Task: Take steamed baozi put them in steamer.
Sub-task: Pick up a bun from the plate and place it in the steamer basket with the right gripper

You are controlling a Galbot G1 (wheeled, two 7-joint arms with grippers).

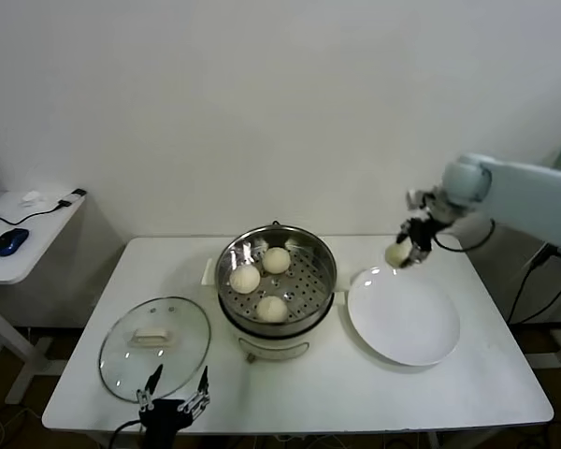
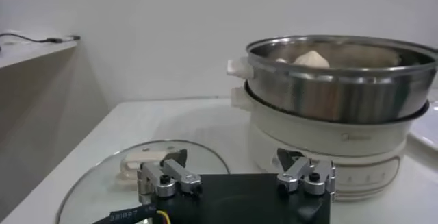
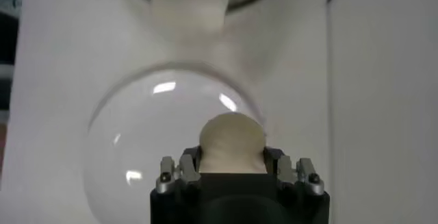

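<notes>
Above the plate [image 1: 404, 327] at its 11 o'clock rim, a baozi [image 1: 396, 254] is grasped by the right claw [image 1: 404, 253]. Three baozi [image 1: 260, 279] are seen in the steamer [image 1: 320, 254]. Beside the glass lid [image 1: 122, 360], the left claw [image 1: 174, 393] is parked, released.

A: Where could you pass a gripper between the plate [image 1: 404, 323] and the steamer [image 1: 276, 245]?

B: Above the plate the way is open; only a narrow strip of table [image 1: 355, 393] separates its rim from the pot's handle. The steamer's steel wall stands in your way.

A: Inside the steamer?

B: 3 baozi [image 1: 262, 278] fill the left, back and front; the right side looks free, I think.

A: On the left?

B: The glass lid [image 1: 154, 348] lies flat there, just beside the pot.
</notes>
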